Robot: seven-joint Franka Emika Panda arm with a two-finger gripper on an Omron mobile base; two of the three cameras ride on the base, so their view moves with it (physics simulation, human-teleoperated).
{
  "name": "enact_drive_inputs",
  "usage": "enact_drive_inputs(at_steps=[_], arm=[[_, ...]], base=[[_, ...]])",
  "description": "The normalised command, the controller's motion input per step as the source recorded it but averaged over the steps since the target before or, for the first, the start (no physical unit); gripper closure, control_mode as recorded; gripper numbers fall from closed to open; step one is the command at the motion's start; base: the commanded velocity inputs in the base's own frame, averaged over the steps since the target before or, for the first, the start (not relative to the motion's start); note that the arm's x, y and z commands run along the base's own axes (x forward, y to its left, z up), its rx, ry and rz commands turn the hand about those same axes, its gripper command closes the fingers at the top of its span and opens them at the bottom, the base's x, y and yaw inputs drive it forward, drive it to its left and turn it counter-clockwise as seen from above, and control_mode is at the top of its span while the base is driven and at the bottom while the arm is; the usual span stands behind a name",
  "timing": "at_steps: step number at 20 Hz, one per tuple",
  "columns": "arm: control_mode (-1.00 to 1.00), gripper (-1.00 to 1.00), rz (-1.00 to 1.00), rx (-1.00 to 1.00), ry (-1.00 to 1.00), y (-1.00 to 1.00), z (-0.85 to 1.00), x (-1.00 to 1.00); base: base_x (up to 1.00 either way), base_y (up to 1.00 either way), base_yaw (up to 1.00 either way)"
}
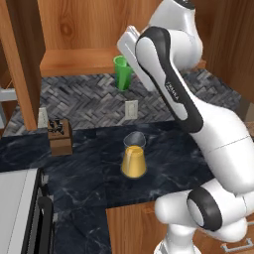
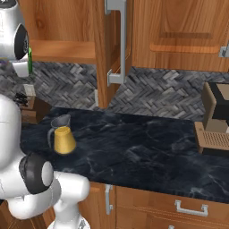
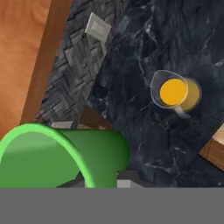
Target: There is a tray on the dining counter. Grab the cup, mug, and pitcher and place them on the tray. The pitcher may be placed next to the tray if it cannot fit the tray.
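- Cup: bright green, plain, the same green inside.
- Pitcher: clear glass with yellow-orange liquid.
- Tabletop: black marble with thin white veins.
- Backsplash: grey herringbone tiles.
- Outlet: off-white.
- Cabinets: warm orange-brown wood grain, grey handles.
- Knife block: brown wood, black handles.
- Arm: white with dark joints.

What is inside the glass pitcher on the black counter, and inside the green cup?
The pitcher holds yellow-orange liquid, filling its wide base. The cup, seen from its mouth, shows only green inner wall; its bottom is hidden at this angle.
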Motion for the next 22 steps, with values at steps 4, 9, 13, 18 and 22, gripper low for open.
enact_drive_inputs(at_steps=[4, 9, 13, 18, 22], arm=[[-1.00, 1.00, -0.14, 0.00, 0.04, -0.48, -0.10, -0.51], [-1.00, 1.00, -0.06, -0.04, 0.16, -0.34, -0.09, -0.01], [-1.00, 1.00, -0.03, -0.05, 0.20, -0.25, -0.18, 0.00], [-1.00, 1.00, 0.00, -0.04, 0.23, -0.17, -0.14, 0.00], [-1.00, 1.00, 0.00, -0.02, 0.17, -0.25, -0.12, 0.00]], base=[[0.00, 0.00, 0.00], [0.00, 0.00, 0.00], [0.00, 0.00, 0.00], [0.00, 0.00, 0.00], [0.00, 0.00, 0.00]])
